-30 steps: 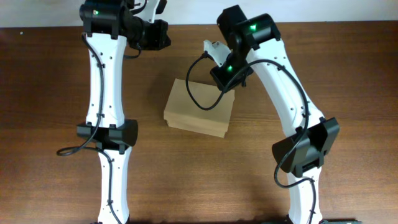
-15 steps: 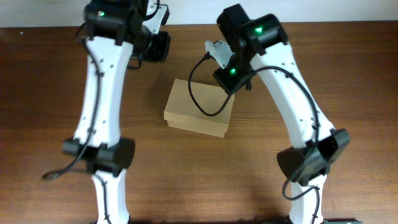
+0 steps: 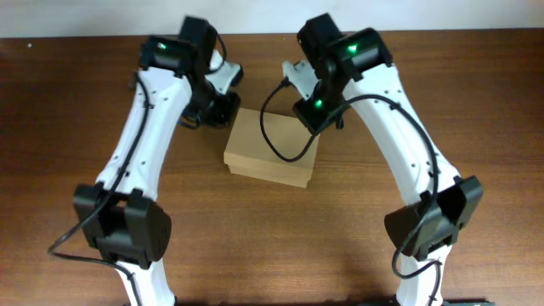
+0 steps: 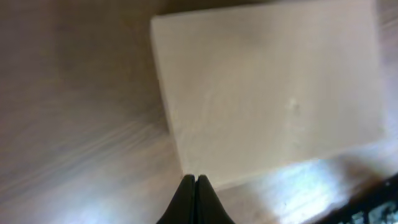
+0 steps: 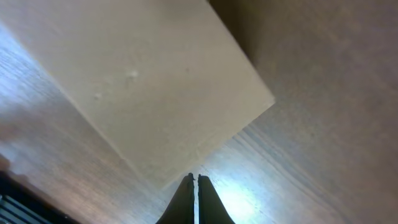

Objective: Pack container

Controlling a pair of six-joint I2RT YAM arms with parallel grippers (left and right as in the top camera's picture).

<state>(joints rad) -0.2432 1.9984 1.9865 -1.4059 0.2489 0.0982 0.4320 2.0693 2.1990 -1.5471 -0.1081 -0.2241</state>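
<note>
We see the closed container (image 3: 270, 155) near the middle of the table, left gripper (image 4: 196, 180) and right gripper (image 5: 196, 178) at its far corners, fingers pinched together, empty.

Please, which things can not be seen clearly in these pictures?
- Inside of the container: every view, the closed lid hides it.
- Left hand and right hand: overhead, their own wrists cover the fingertips.
- Container's far edge: overhead, the right arm covers part of it.
- Surface of the table: left wrist view, blurred.
</note>
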